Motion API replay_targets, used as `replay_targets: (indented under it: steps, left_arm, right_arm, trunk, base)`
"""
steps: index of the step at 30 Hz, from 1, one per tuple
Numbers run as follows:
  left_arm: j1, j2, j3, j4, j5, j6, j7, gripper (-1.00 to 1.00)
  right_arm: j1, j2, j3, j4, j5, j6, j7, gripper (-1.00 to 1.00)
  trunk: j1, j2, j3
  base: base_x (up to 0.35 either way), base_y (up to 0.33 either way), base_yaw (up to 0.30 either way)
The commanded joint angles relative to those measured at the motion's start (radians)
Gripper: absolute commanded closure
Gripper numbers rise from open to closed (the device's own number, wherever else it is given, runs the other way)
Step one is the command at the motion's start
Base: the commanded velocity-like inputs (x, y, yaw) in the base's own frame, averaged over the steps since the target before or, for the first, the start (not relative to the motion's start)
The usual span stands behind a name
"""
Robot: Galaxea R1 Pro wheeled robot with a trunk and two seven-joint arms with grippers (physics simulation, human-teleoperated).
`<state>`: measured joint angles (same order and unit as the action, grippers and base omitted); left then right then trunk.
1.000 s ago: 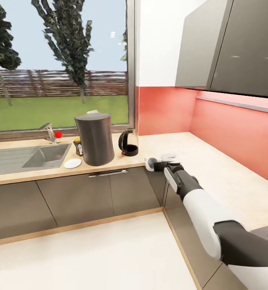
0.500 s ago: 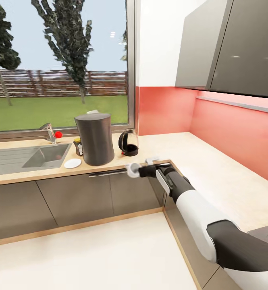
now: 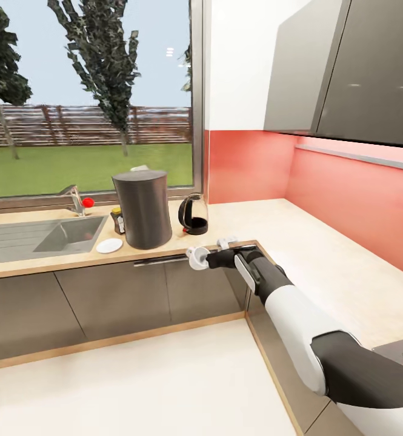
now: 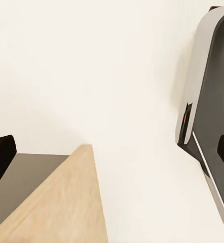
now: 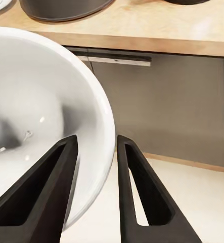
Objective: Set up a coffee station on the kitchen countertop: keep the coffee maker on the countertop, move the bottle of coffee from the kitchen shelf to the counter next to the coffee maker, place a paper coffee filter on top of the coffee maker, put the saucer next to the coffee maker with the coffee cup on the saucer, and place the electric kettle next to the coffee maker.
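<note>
Right end effector (image 3: 202, 258) is pinching the coffee cup (image 3: 196, 258) by its rim, one finger inside, one outside. Since a second ago it is carrying the cup leftward off the bench (image 3: 298, 242) corner, heading toward the saucer (image 3: 109, 245) beside the coffee maker (image 3: 143, 208).

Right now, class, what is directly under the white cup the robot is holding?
Under the cup, pinched by the right claw, are a cabinet front and floor, not countertop. The cup hides what lies straight beneath.

Bench (image 3: 298, 224) w/ sink (image 3: 68, 233) carries coffee maker (image 3: 142, 209), kettle (image 3: 194, 214), saucer (image 3: 109, 245), coffee bottle (image 3: 117, 220) behind saucer.
</note>
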<state>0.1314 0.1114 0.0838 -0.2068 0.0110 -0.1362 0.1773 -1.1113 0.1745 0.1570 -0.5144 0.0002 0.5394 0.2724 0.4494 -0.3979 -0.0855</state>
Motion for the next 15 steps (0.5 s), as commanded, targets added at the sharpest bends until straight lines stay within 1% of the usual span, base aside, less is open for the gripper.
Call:
replay_targets:
  steps: [1, 5, 7, 10, 15]
  left_arm:
    - [0.001, -0.001, 0.005, -0.002, 0.001, -0.002, -0.001, -1.00]
    - [0.001, -0.001, 0.004, -0.004, 0.001, -0.002, 0.000, -1.00]
    - [0.001, -0.001, 0.004, -0.004, 0.001, -0.002, 0.000, -1.00]
    - [0.001, -0.001, 0.005, -0.005, 0.001, -0.002, 0.000, -1.00]
    - [0.001, -0.001, 0.004, -0.005, 0.001, -0.002, 0.000, -1.00]
  right_arm:
    - [-0.001, 0.000, 0.001, -0.001, -0.002, 0.005, 0.004, 1.00]
    - [-0.001, 0.000, 0.001, -0.001, -0.002, 0.005, 0.004, 1.00]
    - [-0.001, 0.000, 0.000, -0.001, -0.002, 0.005, 0.004, 1.00]
    - [-0.001, 0.000, 0.000, -0.001, -0.002, 0.005, 0.004, 1.00]
    - [-0.001, 0.000, 0.000, -0.001, -0.002, 0.005, 0.004, 1.00]
  trunk:
    - [0.001, -0.002, -0.002]
    - [0.001, -0.002, -0.002]
    - [0.001, -0.002, -0.002]
    - [0.001, -0.002, -0.002]
    - [0.001, -0.002, -0.002]
  base:
    - [0.000, 0.000, 0.124]
    - [0.017, 0.014, 0.217]
    - [0.083, 0.155, 0.261]
    - [0.100, 0.242, 0.272]
    - [0.092, 0.304, 0.277]
